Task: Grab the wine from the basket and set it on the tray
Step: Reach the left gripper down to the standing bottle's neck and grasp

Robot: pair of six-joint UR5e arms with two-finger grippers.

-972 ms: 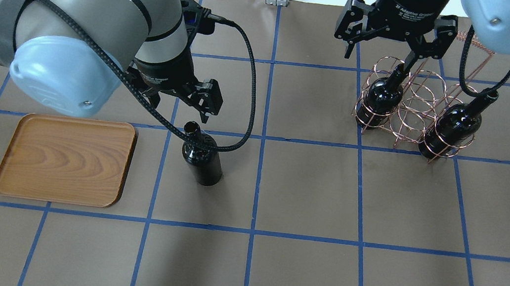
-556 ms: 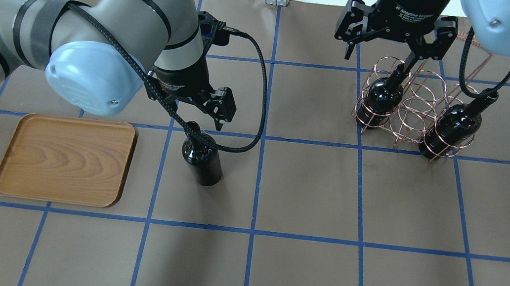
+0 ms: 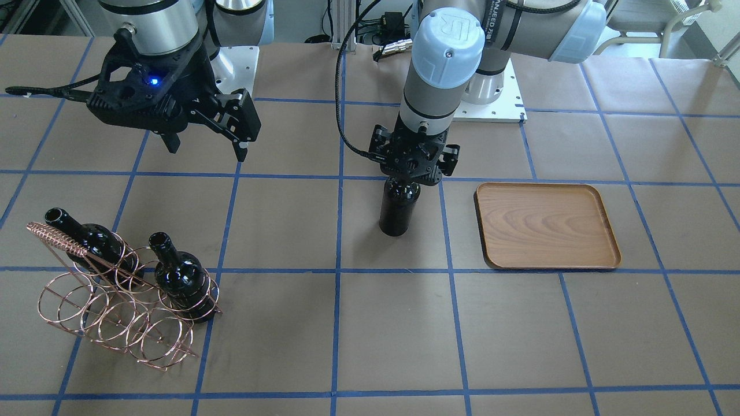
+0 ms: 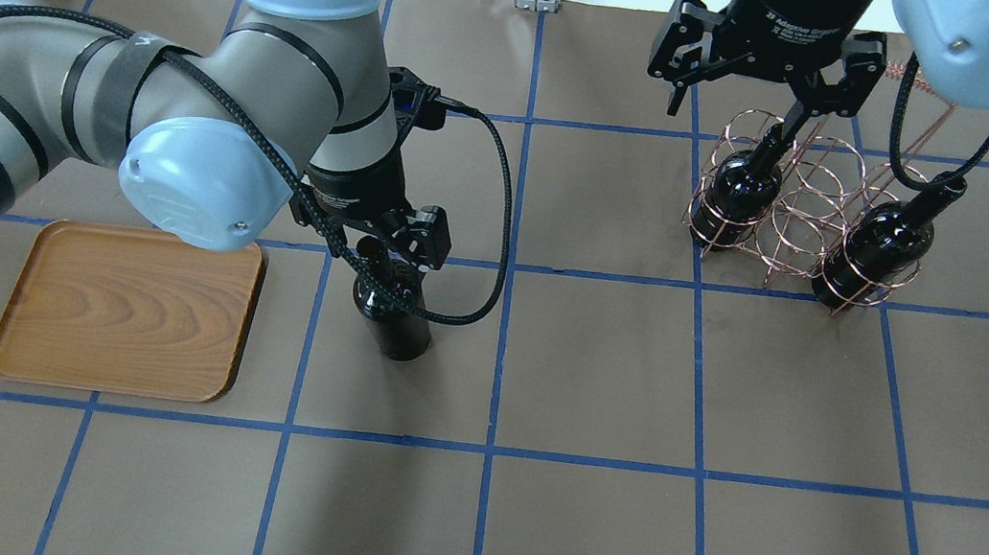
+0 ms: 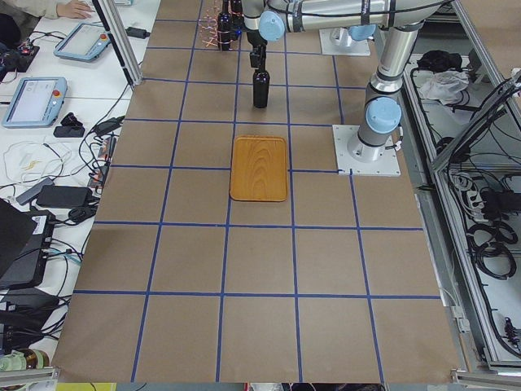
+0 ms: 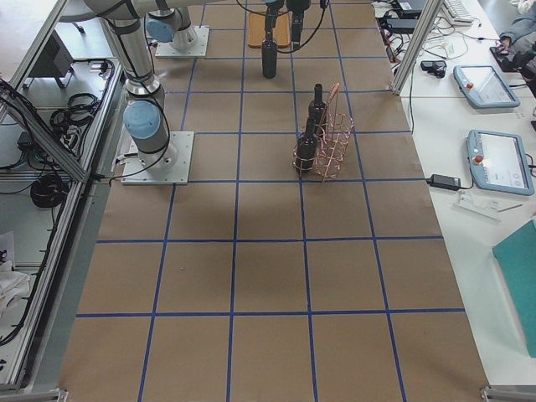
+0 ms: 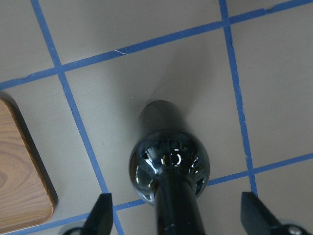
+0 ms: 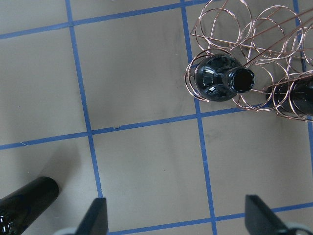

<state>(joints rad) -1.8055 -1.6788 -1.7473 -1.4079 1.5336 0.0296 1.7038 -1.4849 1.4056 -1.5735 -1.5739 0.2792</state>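
Nearest the robot, the tray (image 4: 127, 308) lay bare, and just beside its right edge, clear of it, the wine (image 4: 396, 327) stood upright on the brown table (image 4: 576, 521). It was out of the basket (image 4: 799, 214) but not yet placed.

The left gripper (image 4: 375, 246) had come down over that bottle's neck. Its fingers (image 7: 102, 215) were spread wide, 1 on each side of the neck and touching neither, so it held nothing. I judged the next need to be a close on the neck, then a lift and a short carry sideways onto the tray. The glass looked slick and the grip point sat high, so the bottle might swing.

Further off, 2 bottles (image 4: 739, 191) stayed in the basket's rings. The right gripper (image 3: 207, 149) hung spread above them, empty.

1 second before, the left gripper sat higher and further from the robot, with the bottle's mouth in plain sight. Since then it had slid in and dropped, covering the mouth in the overhead view. Bottle, tray, basket and right gripper had not shifted.
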